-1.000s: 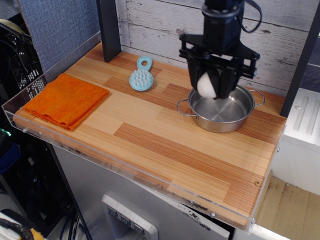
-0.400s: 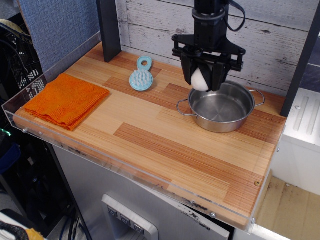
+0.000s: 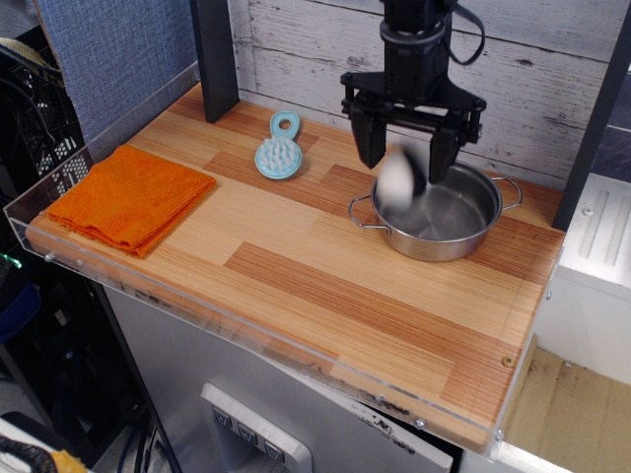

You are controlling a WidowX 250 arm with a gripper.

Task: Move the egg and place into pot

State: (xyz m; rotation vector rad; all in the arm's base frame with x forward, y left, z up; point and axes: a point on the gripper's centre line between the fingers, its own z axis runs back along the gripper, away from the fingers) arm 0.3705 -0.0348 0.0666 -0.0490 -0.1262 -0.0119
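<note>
White blurred egg [image 3: 398,183] at shiny round steel pot [image 3: 437,216] rim, beneath spread jaws

Egg [image 3: 396,184] over pot [image 3: 463,243] left rim.

Bright, even light fills the place, soft enough that the wooden table [image 3: 296,246] carries only faint shadows. The orange cloth [image 3: 128,197] and the blue brush [image 3: 280,156] look crisp. The pot [image 3: 439,212] shines, with pale glare along its inner wall and rim. Only 1 thing is smeared: the egg [image 3: 396,183] shows as a blurred white streak under the sharp black gripper [image 3: 404,158]. The lower left corner sits in darkness.
</note>
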